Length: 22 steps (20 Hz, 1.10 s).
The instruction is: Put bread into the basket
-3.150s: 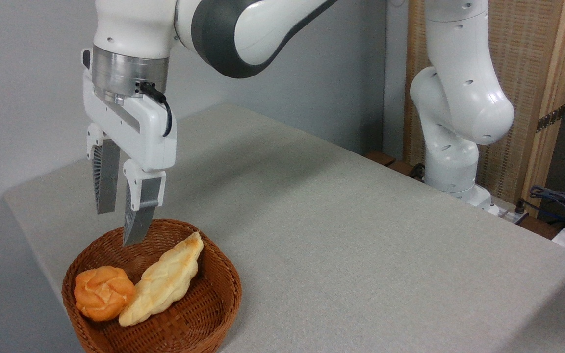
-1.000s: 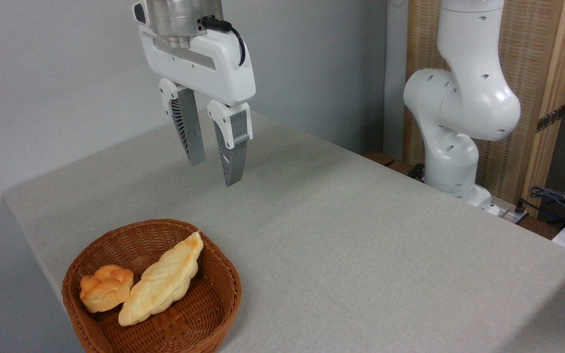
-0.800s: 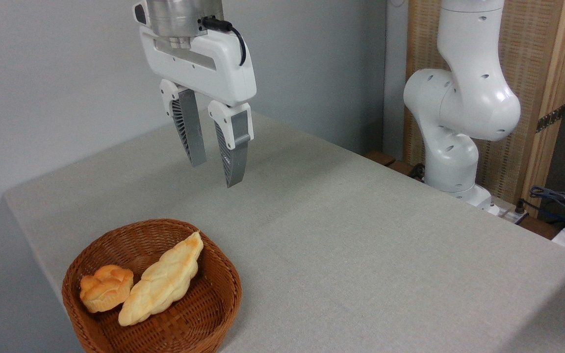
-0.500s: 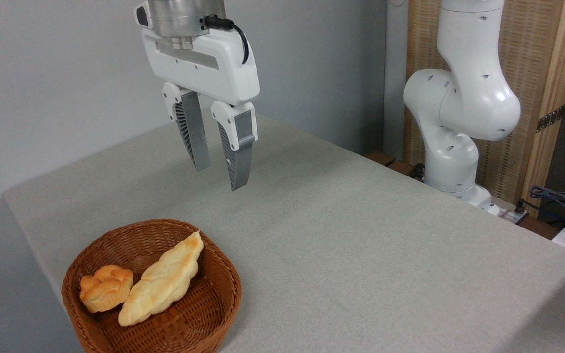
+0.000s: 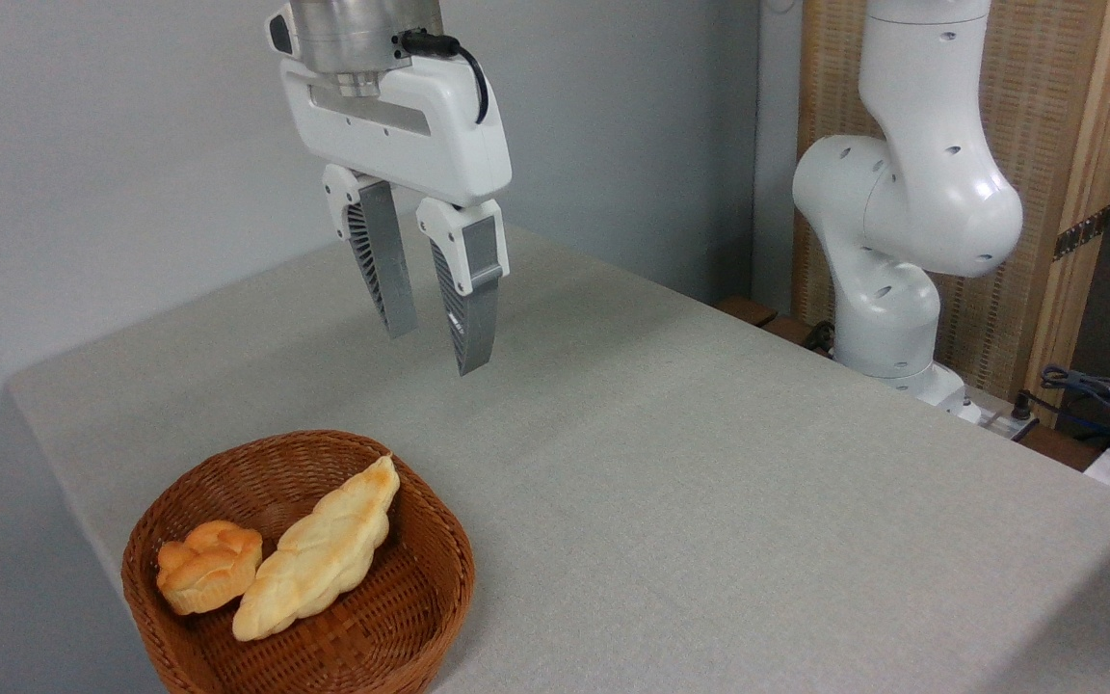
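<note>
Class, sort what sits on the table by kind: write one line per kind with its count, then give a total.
Round orange bun: 1
Long pale braided loaf: 1
Woven basket: 1
Total: 3
Both breads lie inside the basket; the gripper hangs empty above the table.

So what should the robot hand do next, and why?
Probably just lift away a bit more and stop. The bread already lies inside the basket, beside the long loaf. The gripper hangs open and empty above the table, off to the basket's upper right, so nothing looks left to pick up.
</note>
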Motion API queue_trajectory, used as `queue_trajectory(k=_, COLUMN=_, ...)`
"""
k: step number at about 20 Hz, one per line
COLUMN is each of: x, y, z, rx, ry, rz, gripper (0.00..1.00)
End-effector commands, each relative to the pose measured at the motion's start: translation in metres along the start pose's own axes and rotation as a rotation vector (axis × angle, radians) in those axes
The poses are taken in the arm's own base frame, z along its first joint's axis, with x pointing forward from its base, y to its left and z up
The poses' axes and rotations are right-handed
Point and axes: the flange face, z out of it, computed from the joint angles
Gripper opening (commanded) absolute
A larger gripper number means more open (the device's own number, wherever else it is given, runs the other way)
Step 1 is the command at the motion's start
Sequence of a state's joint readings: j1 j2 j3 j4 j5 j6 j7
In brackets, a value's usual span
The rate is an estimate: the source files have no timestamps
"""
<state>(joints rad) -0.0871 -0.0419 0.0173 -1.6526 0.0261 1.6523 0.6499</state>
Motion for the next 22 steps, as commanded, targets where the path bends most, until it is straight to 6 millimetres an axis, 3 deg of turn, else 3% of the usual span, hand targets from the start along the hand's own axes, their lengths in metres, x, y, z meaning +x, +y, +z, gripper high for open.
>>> queue_trajectory(k=1, x=-0.0032, y=0.008, z=-0.0011, rx=-0.023, ry=-0.03, rz=0.009, gripper=1.0)
queue_trajectory(k=7, x=-0.0048, y=0.0129, z=-0.0027, rx=-0.091, ry=-0.019, rz=0.013, gripper=1.0)
queue_trajectory(k=11, x=-0.0104, y=0.0055, z=-0.0032, rx=-0.156, ry=0.027, rz=-0.018, gripper=1.0)
queue_trajectory(k=22, x=-0.0095, y=0.0067, z=-0.0032, rx=-0.155, ry=0.026, rz=-0.015, gripper=1.0)
